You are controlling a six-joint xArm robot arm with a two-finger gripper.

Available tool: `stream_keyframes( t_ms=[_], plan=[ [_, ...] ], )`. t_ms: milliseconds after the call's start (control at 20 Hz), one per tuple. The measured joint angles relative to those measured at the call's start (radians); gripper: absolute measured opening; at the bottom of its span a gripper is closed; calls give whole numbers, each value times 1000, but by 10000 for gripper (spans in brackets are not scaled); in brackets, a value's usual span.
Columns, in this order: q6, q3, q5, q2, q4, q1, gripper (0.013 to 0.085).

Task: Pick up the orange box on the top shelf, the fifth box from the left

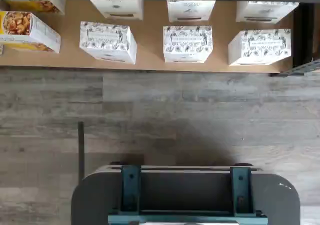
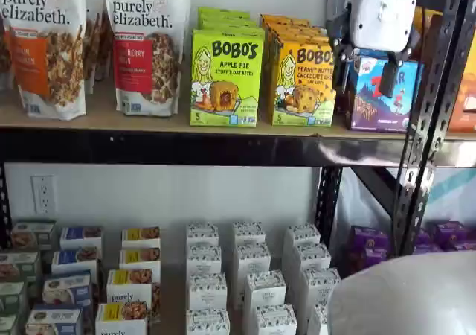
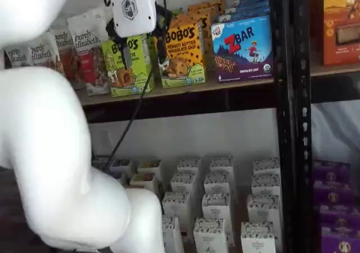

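Observation:
The orange box [image 2: 301, 82] stands upright on the top shelf [image 2: 111, 119], between a lime-green Bobo's box and a blue-purple ZBar box; it also shows in a shelf view [image 3: 183, 53]. My gripper [image 3: 139, 48] hangs in front of the top shelf [image 3: 185, 90] at box height, open and empty, with a gap between its black fingers [image 3: 117, 45]. It is out in front of the boxes and apart from the orange box. In a shelf view the gripper [image 2: 368, 63] overlaps the ZBar box. The wrist view does not show the orange box.
The lime-green Apple Pie box [image 2: 227, 78] and the ZBar box [image 3: 244, 45] flank the orange box. Granola bags [image 2: 149, 45] stand further left. A black perforated upright [image 2: 431, 112] stands to the right. White boxes [image 1: 187, 42] fill the lower shelf. A dark mount [image 1: 185, 195] shows in the wrist view.

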Motion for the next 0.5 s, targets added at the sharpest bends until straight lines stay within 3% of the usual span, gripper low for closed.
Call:
stream_keyframes(
  t_ms=[500],
  plan=[
    [2,14,-34,-11,-33,15,850]
  ],
)
